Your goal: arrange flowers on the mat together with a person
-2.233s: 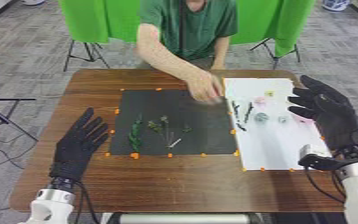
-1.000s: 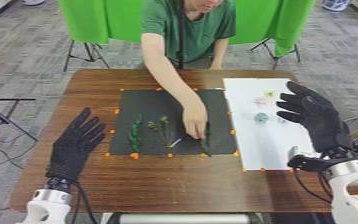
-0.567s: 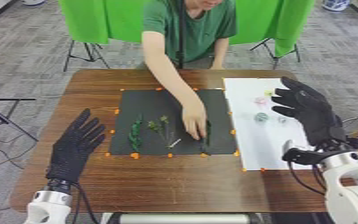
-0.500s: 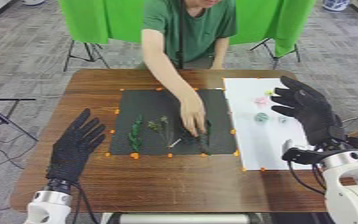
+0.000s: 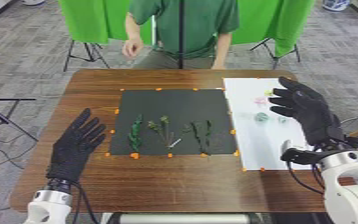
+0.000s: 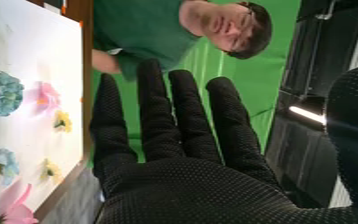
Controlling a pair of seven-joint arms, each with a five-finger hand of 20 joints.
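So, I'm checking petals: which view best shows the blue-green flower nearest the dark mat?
The right wrist view: the blue-green flower is large there, its ruffled petals distinct. In the head view it is a small, pale blob on the white sheet.

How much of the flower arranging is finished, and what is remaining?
Looks done: green sprigs lie on the black mat. In hand: nothing; left hand and right hand are open. Probably remaining: pink flowers, yellow flowers and blue flowers on the white sheet.
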